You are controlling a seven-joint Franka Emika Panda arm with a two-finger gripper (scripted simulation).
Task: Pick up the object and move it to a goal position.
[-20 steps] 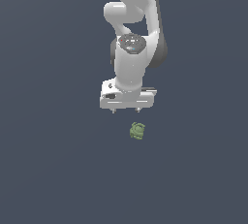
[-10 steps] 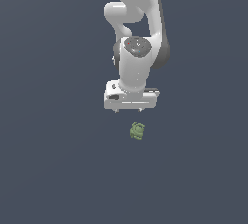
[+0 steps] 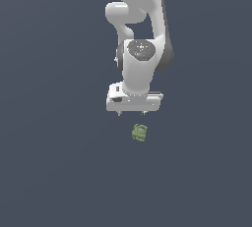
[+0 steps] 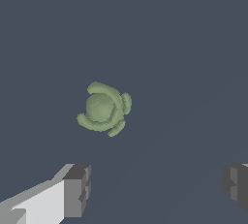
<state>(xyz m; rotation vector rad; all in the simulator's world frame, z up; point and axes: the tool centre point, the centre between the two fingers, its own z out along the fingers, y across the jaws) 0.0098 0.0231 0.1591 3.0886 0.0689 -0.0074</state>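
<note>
We find the pincer [image 3: 133,114] spread wide and empty, poised above the tabletop [image 3: 49,162]. The object [image 3: 140,132] lies free on the tabletop, just beyond the fingertips [image 4: 77,189] and not between them. We judge the wide spread suits straddling so narrow an item once centred over it.

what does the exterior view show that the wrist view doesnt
Only the exterior view shows the white arm above the pincer, and the gap between the pincer and the green object below it. Only the wrist view shows the object's shape, a round centre ringed by curved lobes, and the two grey pads spread wide apart. Both show the object lying free on the dark floor.
</note>
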